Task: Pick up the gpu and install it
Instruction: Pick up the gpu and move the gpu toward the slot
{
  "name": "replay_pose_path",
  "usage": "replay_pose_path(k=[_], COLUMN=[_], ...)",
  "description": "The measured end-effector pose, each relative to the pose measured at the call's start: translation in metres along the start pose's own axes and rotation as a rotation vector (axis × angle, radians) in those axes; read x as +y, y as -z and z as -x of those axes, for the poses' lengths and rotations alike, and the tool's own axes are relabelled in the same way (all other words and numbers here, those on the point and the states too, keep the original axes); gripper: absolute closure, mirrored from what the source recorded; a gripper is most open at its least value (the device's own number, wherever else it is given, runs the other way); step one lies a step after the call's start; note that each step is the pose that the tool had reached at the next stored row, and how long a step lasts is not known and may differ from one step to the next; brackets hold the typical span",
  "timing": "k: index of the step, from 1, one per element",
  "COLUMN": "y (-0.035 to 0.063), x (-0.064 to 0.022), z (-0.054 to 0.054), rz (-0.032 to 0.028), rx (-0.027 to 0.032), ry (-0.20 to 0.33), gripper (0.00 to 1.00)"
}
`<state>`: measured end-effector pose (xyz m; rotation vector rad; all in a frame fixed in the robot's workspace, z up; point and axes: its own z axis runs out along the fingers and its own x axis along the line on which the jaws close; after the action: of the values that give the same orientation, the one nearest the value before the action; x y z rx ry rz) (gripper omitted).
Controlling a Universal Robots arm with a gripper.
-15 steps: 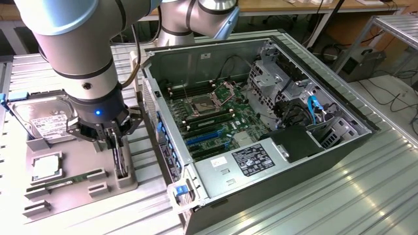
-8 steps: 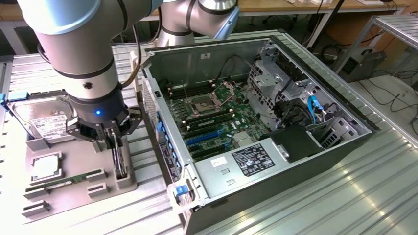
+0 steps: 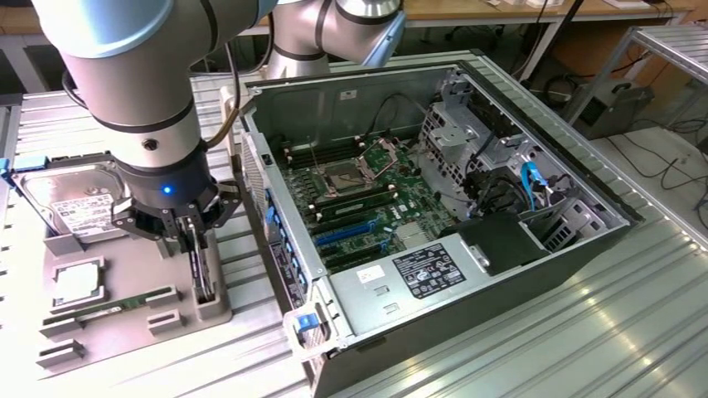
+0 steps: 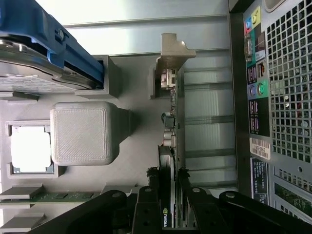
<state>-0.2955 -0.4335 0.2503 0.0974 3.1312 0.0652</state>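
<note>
Table: a shiny silver metal table (image 3: 575,332) (image 4: 146,34) with long straight ribs running across it.
Tray: a flat grey plastic tray (image 3: 210,313) (image 4: 139,97) with little walls and slots. It lies on the table just beside the computer case.
Computer case: a big black and silver metal box (image 3: 553,141) (image 4: 287,97) with its side open. A green board and thin wires are inside. In the wrist view one wall is full of tiny square holes.
Gpu: the gpu (image 3: 202,278) (image 4: 171,141) is a slim black card with small silver bits along it. It stands on its thin edge in a slot of the tray, on the side nearest the case.
Gripper: the black gripper (image 3: 197,249) (image 4: 169,195) hangs from a thick round grey arm (image 3: 133,83), right on top of the gpu. It is mostly closed, with fingers (image 4: 146,207) on each flat side of the card, squeezing it. The card sits in its slot.
Hard drive: a flat silver hard drive (image 3: 72,207) (image 4: 29,73) with a white label and a blue plastic frame, leaning in the tray.
Chip: a square silver chip (image 3: 80,283) (image 4: 30,148) in a square pocket.
Memory stick: a thin green memory stick (image 3: 111,308) (image 4: 53,196) on its edge.
Block: a grey block (image 4: 80,134) with round corners and fine lines on top, between the chip and the gpu.
</note>
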Motion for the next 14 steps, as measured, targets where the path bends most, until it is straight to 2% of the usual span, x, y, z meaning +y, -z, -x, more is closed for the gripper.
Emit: replay_pose_path(k=[10, 14], y=[0.0000, 0.0000], x=[-0.0002, -0.0001], z=[-0.0001, -0.0002], rz=[0.0001, 0.0005], rx=[0.0001, 0.0028], ry=[0.002, 0.062], gripper=[0.74, 0.74])
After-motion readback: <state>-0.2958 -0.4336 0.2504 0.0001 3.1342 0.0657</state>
